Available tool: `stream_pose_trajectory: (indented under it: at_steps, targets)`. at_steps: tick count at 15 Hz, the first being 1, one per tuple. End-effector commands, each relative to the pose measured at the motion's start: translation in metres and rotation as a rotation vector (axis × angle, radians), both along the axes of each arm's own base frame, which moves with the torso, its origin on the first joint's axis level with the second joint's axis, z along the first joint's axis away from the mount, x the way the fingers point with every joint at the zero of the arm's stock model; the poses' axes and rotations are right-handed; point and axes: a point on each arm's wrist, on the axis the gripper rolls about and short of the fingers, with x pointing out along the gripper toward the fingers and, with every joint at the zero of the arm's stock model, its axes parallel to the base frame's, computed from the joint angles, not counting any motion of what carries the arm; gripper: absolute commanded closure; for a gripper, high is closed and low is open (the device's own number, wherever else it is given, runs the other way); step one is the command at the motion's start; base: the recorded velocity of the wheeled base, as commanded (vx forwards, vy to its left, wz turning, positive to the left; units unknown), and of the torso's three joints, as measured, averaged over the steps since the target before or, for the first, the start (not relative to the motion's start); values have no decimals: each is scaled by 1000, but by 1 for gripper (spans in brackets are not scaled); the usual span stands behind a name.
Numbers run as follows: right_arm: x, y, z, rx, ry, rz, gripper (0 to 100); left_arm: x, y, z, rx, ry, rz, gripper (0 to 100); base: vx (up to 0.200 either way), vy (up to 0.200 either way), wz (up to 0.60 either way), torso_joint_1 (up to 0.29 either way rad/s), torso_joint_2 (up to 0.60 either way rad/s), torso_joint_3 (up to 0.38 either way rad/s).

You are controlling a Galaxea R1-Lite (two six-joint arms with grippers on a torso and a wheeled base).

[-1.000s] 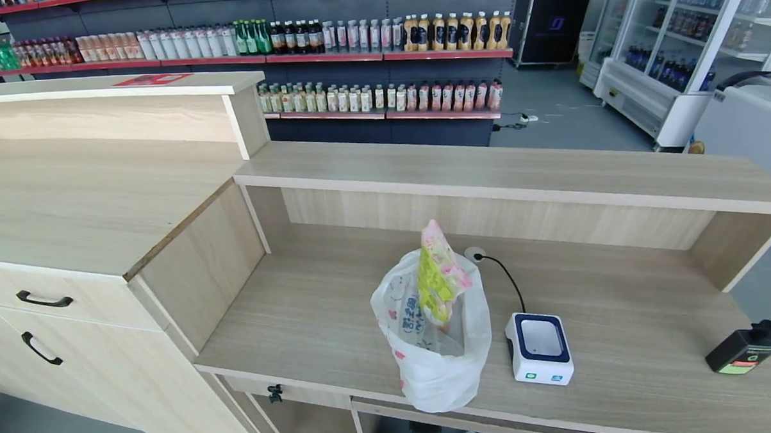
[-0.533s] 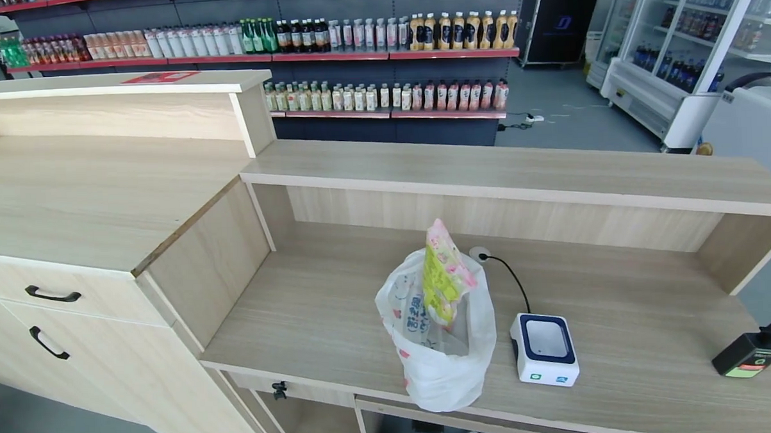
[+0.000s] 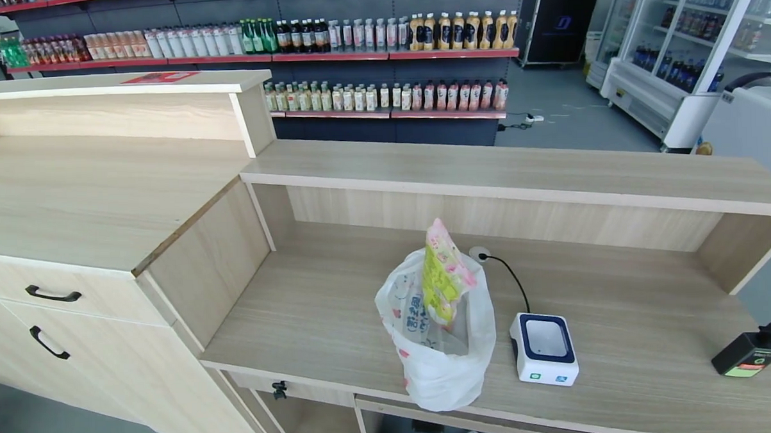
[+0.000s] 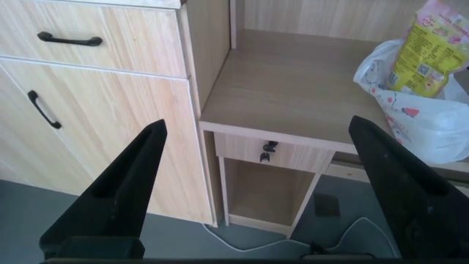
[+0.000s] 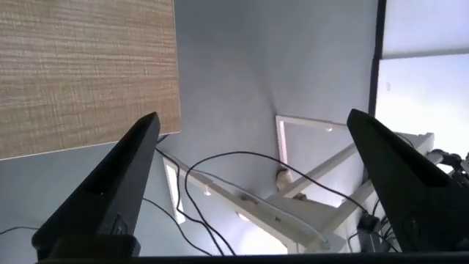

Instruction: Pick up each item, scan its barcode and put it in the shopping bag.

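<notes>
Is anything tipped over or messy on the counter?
A little: the black bottle seems to lie on its side at the counter's right end. The snack packet pokes up out of the shopping bag, leaning.

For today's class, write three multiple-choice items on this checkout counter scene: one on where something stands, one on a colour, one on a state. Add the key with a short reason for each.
1. Where is the scanner relative to the shopping bag?
A. on the robot's right of it
B. inside it
C. on the shelf above

2. What colour is the bottle at the right end of the counter?
A. white
B. black
C. red

3. How is the yellow and pink packet placed?
A. flat on the counter
B. upright in the bag, top sticking out
C. held by a gripper

Key: 1 A, the scanner stands beside the bag on that side; 2 B, its body is black; 3 B, its lower part sits inside the bag.
</notes>
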Motion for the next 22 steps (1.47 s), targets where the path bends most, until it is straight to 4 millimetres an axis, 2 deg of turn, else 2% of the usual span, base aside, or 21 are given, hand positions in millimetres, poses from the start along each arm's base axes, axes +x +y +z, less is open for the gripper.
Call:
stream_pose_trajectory:
  at_steps: [1, 6, 9, 12, 22]
  targets:
    - [2, -3, -9, 23, 1, 14, 0, 0, 0, 0, 0, 0, 0, 0, 0, 0, 0, 0, 0, 0]
    - [8, -7, -25, 106, -49, 102, 0, 0, 0, 0, 0, 0, 0, 0, 0, 0, 0, 0, 0, 0]
    - [23, -12, -28, 140, -111, 173, 0, 0, 0, 0, 0, 0, 0, 0, 0, 0, 0, 0, 0, 0]
    - [51, -22, -20, 161, -153, 280, 0, 0, 0, 0, 0, 0, 0, 0, 0, 0, 0, 0, 0, 0]
    - [83, 9, -32, 217, -133, 451, 0, 0, 0, 0, 0, 0, 0, 0, 0, 0, 0, 0, 0, 0]
